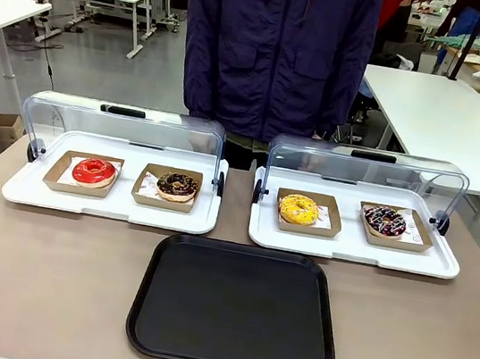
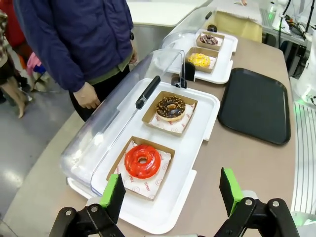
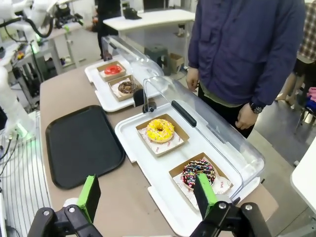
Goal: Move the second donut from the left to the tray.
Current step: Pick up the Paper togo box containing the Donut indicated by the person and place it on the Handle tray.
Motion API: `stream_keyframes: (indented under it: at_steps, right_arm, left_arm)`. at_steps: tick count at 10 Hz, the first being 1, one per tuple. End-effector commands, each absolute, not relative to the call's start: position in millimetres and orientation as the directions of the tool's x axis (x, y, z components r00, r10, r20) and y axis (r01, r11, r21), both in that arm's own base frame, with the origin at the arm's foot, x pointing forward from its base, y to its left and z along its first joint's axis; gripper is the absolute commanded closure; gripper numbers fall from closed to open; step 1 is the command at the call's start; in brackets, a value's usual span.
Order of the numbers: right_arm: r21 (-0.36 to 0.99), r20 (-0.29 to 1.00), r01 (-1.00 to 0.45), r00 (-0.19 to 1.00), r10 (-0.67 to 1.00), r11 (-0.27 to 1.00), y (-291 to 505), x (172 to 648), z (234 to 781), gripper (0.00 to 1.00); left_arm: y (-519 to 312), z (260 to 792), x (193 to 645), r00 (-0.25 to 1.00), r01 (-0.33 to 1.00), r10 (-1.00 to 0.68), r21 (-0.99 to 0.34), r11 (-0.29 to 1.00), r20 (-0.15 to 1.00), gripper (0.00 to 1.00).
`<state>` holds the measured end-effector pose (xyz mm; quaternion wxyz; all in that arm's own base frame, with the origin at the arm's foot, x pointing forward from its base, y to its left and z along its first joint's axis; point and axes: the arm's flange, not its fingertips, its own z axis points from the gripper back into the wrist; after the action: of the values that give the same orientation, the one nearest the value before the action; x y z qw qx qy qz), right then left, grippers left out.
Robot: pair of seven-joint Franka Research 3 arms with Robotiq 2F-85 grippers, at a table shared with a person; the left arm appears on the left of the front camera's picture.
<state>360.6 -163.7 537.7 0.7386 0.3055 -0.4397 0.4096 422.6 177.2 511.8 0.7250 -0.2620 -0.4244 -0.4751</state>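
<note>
The second donut from the left (image 1: 177,185), chocolate-glazed with tan crumbs, lies in a brown cardboard tray on the left white display tray; it also shows as the donut (image 2: 171,108) and the donut (image 3: 127,87) in the wrist views. The black serving tray (image 1: 236,306) lies bare at the table's front middle, seen too as the tray (image 2: 256,104) and the tray (image 3: 81,143). My left gripper (image 2: 172,195) hangs open above the table's left end, near the red donut. My right gripper (image 3: 148,195) is open above the right end, near the sprinkled donut.
A red-glazed donut (image 1: 94,170) shares the left white display tray (image 1: 110,205). A yellow donut (image 1: 299,209) and a sprinkled dark donut (image 1: 385,221) sit on the right one (image 1: 352,249). Both clear lids (image 1: 121,130) stand raised. A person in a dark blue jacket (image 1: 277,50) stands behind.
</note>
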Motion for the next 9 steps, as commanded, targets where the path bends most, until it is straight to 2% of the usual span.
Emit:
stream_keyframes:
  at_steps: [1,9]
  right_arm:
    - [0.088,0.9,-0.877,0.274,0.339,0.473,-162.1,358.4,538.8,0.0]
    - [0.088,0.9,-0.877,0.274,0.339,0.473,-162.1,358.4,538.8,0.0]
  left_arm:
    - [176.8,511.3,422.5,0.187,0.916,-0.467,0.018,0.401,0.864,0.0]
    - [176.8,511.3,422.5,0.187,0.916,-0.467,0.018,0.401,0.864,0.0]
